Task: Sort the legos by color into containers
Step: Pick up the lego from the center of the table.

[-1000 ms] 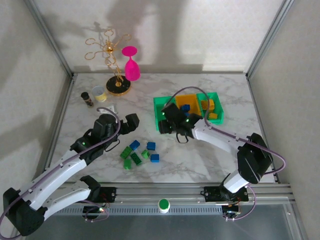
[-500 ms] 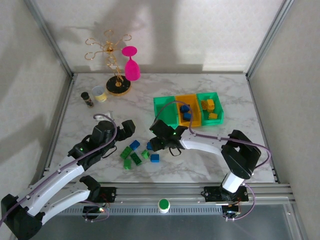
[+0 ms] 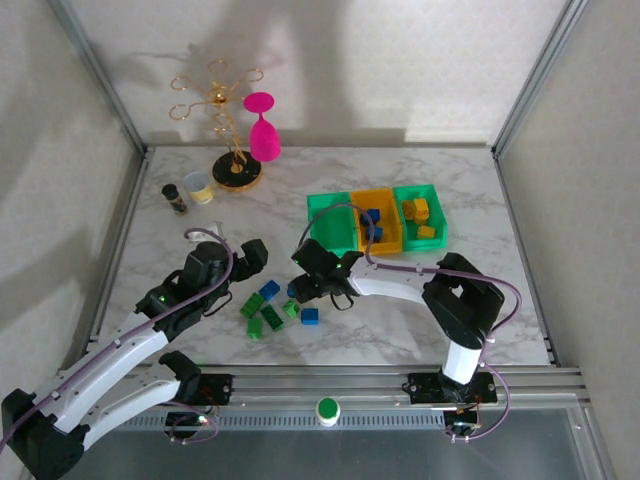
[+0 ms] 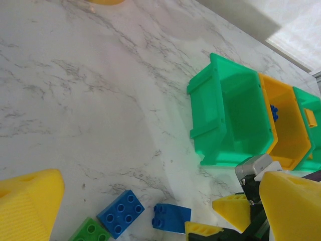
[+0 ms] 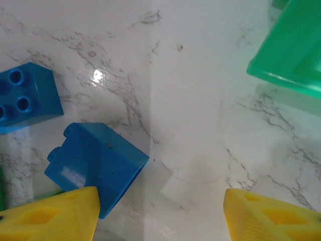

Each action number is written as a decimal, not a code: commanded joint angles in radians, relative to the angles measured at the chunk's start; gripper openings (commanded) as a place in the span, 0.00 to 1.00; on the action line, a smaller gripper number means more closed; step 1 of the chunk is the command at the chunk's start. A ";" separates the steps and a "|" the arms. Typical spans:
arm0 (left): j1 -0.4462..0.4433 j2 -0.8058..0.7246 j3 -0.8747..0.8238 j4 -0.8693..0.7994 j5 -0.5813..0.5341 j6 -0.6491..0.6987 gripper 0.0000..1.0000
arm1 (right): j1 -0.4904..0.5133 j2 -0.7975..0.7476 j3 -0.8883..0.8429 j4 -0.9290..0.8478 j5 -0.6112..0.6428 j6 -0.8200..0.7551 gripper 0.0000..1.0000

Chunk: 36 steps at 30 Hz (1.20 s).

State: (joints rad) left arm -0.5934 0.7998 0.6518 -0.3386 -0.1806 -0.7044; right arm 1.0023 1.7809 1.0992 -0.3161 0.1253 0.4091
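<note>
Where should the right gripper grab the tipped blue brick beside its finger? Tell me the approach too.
The blue brick lies on its side, studs pointing sideways, so pinch its smooth flat faces from straight above. The open right gripper likely must shift over to straddle it.

Right wrist: blue brick partly hidden under lower-left fingertip of right claw. Second blue brick beyond it cut by left edge. Green bin cropped top-right, past other fingertip. Left wrist: green brick cut by bottom edge beside finger.
</note>
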 commanded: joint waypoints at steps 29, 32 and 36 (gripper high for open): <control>-0.003 -0.043 -0.001 -0.047 -0.049 -0.009 1.00 | 0.028 0.045 0.051 -0.014 -0.069 -0.082 0.71; -0.003 -0.045 -0.001 -0.047 -0.056 -0.007 1.00 | 0.024 0.067 0.082 -0.023 -0.049 -0.085 0.72; -0.003 -0.040 0.003 -0.045 -0.053 -0.007 1.00 | 0.017 0.105 0.125 -0.040 -0.035 -0.083 0.71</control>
State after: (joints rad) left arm -0.5934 0.7654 0.6518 -0.3637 -0.2073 -0.7048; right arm 1.0199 1.8519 1.1873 -0.3290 0.0616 0.3424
